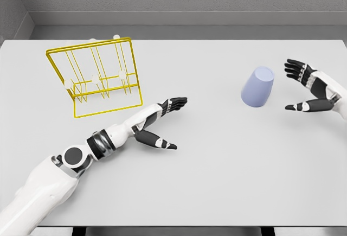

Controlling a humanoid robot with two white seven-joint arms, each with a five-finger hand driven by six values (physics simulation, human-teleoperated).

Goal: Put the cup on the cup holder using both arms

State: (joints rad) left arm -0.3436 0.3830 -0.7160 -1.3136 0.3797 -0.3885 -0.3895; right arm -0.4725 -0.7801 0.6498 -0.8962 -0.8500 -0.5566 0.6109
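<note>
Pale lavender cup (257,87) upside down on the grey table (217,165), right of centre, just left of the right hand (312,87) and apart from it; fingers of that hand spread, thumb low, nothing held. Left hand (162,122) also spread and empty near the middle, well apart from the cup; just beside it, upper left, the tilted yellow wire cup holder (97,76).

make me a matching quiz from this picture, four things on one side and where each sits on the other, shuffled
Things:
1. cup
2. rack
3. left hand
4. right hand

Places:
A. far left of the table
B. mid-table, open, right of the rack
C. right edge, open beside the cup
D. right of centre, upside down

Pairs: 1-D, 2-A, 3-B, 4-C
</note>
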